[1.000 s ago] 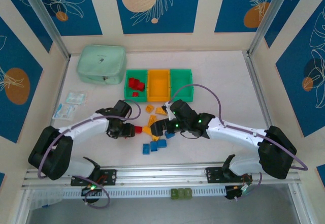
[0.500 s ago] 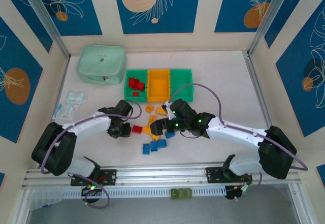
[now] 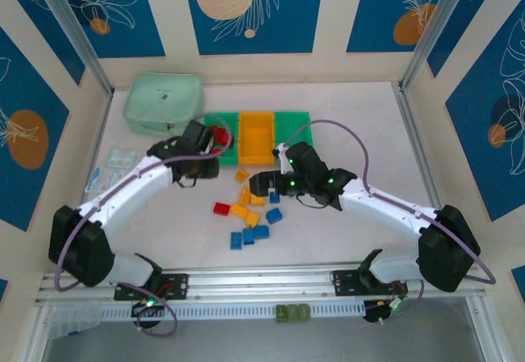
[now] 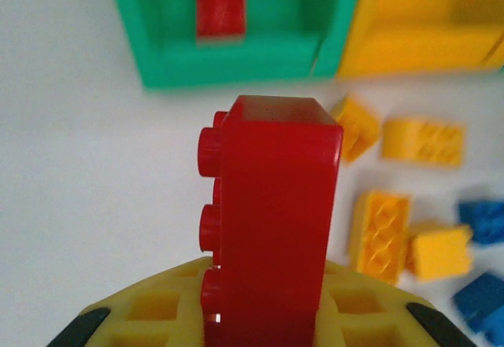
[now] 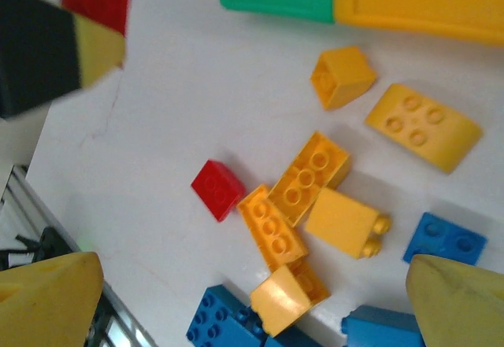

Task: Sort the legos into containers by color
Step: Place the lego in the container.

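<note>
My left gripper point(image 3: 213, 139) is shut on a red brick point(image 4: 272, 229), which stands upright between the yellow pads point(image 4: 142, 315). It hovers at the near edge of the left green bin point(image 4: 236, 60), where other red bricks point(image 4: 220, 10) lie. The orange-yellow bin point(image 3: 256, 136) and the right green bin point(image 3: 293, 128) stand beside it. My right gripper point(image 5: 252, 308) is open, with nothing between its fingers, above a loose pile of yellow bricks point(image 5: 309, 178), blue bricks point(image 5: 442, 238) and one red brick point(image 5: 220, 189).
A mint-green pouch point(image 3: 164, 103) lies at the back left, and clear packets point(image 3: 111, 169) lie left of the arms. Loose bricks point(image 3: 250, 232) are scattered on the table between the bins and the near rail.
My left gripper has lifted a red brick from the table and carried it back toward the left green bin. My right gripper has moved slightly away from the near edge.
</note>
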Controlling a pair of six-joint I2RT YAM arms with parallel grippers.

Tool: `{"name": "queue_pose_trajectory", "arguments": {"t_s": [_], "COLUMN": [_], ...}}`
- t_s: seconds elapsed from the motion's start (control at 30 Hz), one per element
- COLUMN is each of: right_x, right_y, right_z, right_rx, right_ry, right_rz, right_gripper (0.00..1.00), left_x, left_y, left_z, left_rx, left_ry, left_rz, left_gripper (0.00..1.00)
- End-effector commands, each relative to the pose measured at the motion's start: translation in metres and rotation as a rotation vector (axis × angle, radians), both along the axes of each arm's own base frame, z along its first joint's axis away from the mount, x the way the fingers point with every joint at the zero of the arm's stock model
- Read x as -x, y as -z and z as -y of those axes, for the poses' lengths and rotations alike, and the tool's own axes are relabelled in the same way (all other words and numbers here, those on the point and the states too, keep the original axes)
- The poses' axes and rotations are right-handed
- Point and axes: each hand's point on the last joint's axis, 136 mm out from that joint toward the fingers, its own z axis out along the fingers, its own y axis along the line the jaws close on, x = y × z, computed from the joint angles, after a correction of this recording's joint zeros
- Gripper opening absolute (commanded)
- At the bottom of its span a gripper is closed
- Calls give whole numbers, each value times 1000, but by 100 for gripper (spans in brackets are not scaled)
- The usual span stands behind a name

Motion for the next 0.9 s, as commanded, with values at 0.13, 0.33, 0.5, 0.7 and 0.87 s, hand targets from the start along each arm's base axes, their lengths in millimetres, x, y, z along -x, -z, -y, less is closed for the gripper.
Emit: {"name": "queue_pose_trajectory", "arguments": {"t_s": [0.13,0.33,0.5,0.7,0.87], "right_x": [-30,-45,-48,-45,-36], "right_y": [-12,-11,-17,-8,-2], "right_z": [8,17,13,10,6], "right_rx": [-12,8,-10,12,21], "right_ry": [10,35,25,13,1], "right_rz": [6,12,29,7,5], "right_gripper": [99,99,99,99,99], "left_x": [-79,-140,-161,-147,-118], "left_y": [-10,11,14,11,-3], "left_z": [12,13,19,18,24], "left_rx": [-47,-79,-72,-59,55], "left_ry": [-8,-45,-31,-5,0], "left_rz": [23,-5,10,-9,-8], "left_gripper": [19,20,35,48,53]}}
